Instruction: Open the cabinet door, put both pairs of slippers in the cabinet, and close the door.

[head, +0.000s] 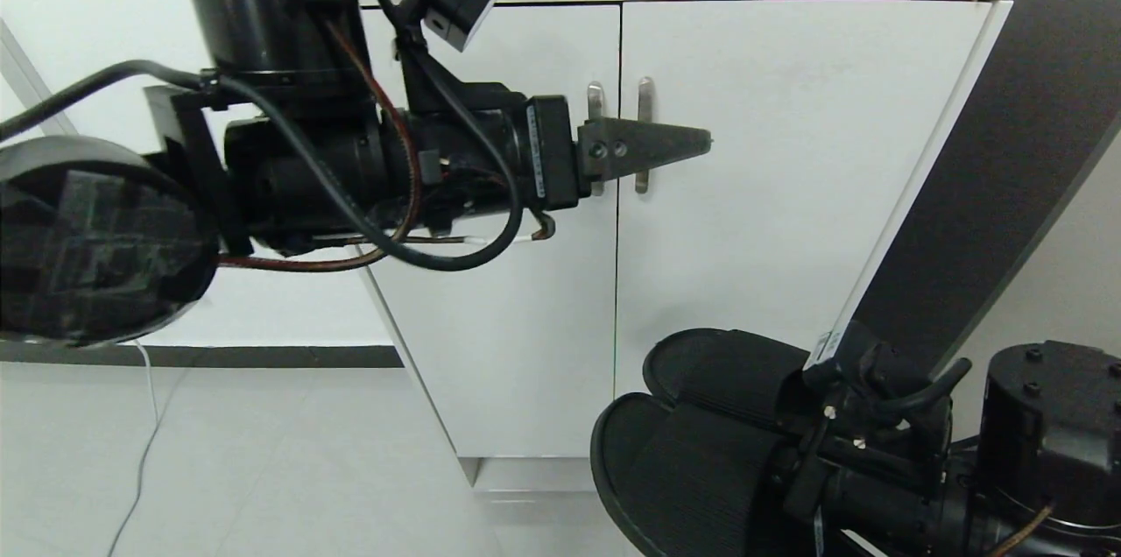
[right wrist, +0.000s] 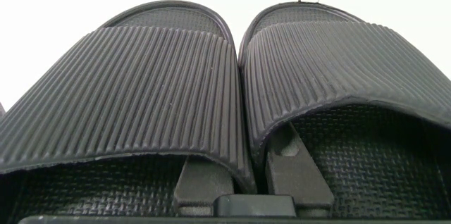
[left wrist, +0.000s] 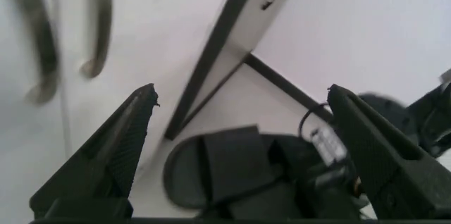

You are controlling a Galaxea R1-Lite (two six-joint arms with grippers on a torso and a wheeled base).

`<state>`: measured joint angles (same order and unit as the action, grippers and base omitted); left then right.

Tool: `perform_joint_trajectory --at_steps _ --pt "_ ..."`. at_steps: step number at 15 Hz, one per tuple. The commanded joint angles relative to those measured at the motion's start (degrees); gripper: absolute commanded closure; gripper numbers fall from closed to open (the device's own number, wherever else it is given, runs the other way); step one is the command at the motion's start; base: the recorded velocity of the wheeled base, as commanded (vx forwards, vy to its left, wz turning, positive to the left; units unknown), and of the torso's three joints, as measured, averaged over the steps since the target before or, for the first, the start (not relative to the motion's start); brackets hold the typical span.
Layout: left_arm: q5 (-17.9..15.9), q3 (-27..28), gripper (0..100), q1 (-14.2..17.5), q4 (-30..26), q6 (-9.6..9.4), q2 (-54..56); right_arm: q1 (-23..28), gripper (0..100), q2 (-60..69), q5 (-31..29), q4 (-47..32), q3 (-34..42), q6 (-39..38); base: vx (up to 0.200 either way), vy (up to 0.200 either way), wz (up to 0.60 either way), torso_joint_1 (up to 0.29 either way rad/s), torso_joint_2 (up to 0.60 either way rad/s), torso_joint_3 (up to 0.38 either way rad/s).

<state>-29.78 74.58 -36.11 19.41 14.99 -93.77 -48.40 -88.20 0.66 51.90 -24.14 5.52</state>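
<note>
Against the white wall (head: 79,23) the cabinet (head: 788,189) is shut; door-opening seems in hand, the wide left end effector (head: 696,141) by the handles (head: 645,132) needing to grip and pull, the right end effector (right wrist: 246,182) holding black slippers (head: 692,443), near right.

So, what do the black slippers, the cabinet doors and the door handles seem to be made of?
Black slippers: probably soft rubber or foam with a matt finish, going by the ribbed straps and textured footbeds.
Cabinet doors: likely laminated board, as they are smooth matt white with no grain.
Door handles: probably metal, given the dull silver sheen.
</note>
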Motion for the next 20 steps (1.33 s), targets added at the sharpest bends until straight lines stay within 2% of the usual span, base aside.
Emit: perform_joint_trajectory --at_steps 1,2,3,4,6,12,15,20 --pt "-0.54 5.49 0 -0.1 -0.6 1.62 -5.72 -0.03 100 -0.75 0.04 0.05 0.06 0.01 0.0 0.0 0.0 0.0 0.0 0.0" --pt "-0.28 6.54 0 -0.1 -0.6 2.5 -6.43 -0.03 100 -0.83 0.04 0.05 0.06 -0.07 0.0 0.0 0.0 0.0 0.0 0.0" --pt "-0.1 6.63 0 -0.1 -0.6 2.58 -6.78 -0.03 100 -0.92 0.13 0.05 0.06 0.01 0.0 0.0 0.0 0.0 0.0 0.0" --pt "0.43 6.63 0 -0.1 -0.6 2.58 -7.13 -0.03 100 -1.1 0.04 0.05 -0.03 0.01 0.0 0.0 0.0 0.0 0.0 0.0" --pt "3.68 6.72 0 0.07 -0.25 2.5 -7.13 -0.03 100 -1.1 0.04 0.05 -0.03 0.01 0.0 0.0 0.0 0.0 0.0 0.0" --pt "7.81 7.07 0 0.78 3.62 2.32 -9.59 -0.03 100 -1.89 0.13 0.05 0.06 -0.07 0.0 0.0 0.0 0.0 0.0 0.0" --pt "10.36 9.53 0 0.69 4.06 2.23 -12.84 -0.03 100 -1.98 0.13 0.05 -0.03 -0.07 0.0 0.0 0.0 0.0 0.0 0.0" --pt "10.53 12.69 0 0.78 4.06 2.32 -15.65 -0.03 100 -2.94 0.13 0.14 0.06 -0.07 0.0 0.0 0.0 0.0 0.0 0.0"
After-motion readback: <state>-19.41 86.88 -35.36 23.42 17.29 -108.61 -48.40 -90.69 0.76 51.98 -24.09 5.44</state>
